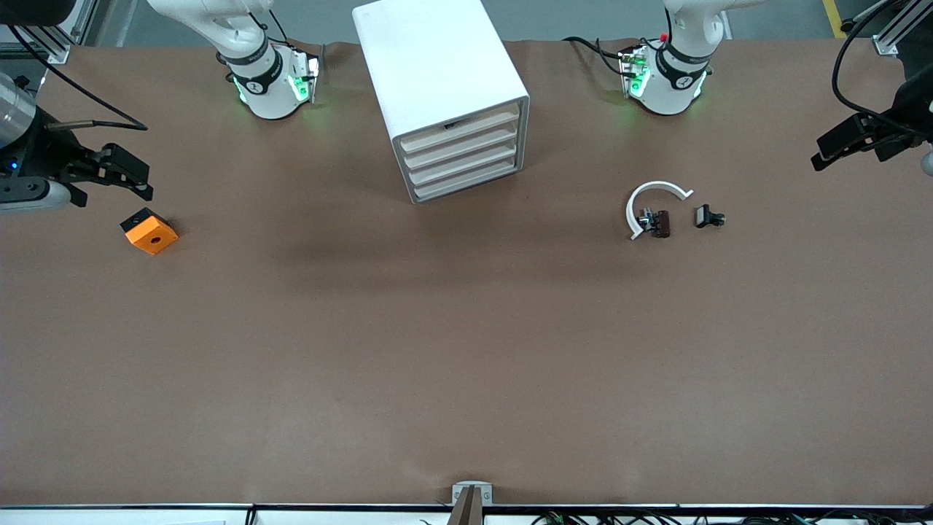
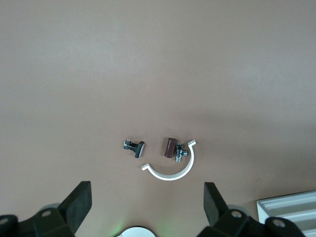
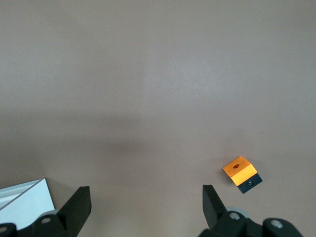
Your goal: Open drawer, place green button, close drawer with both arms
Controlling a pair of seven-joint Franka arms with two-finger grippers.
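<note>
**Both grippers open and empty; drawer shut.**

The cabinet (image 1: 437, 58) stands in the upper middle of the front view, between the two arm bases. The drawer (image 1: 466, 182), lowest of its four, sits flush with the three above it. The right gripper (image 1: 135, 179) hangs over the table (image 1: 466, 350) at the right arm's end, its fingers (image 3: 79, 202) spread wide and holding nothing. The orange cube (image 1: 149, 231) lies just below it in the frame. The left gripper (image 1: 838, 146) hangs over the left arm's end, fingers (image 2: 215, 202) equally wide and empty. Toward that end, at mid-height of the front view, lie a white arc (image 1: 649, 197), a brown clip part (image 1: 660, 222) touching it, and a small black part (image 1: 707, 216) just beside them.
</note>
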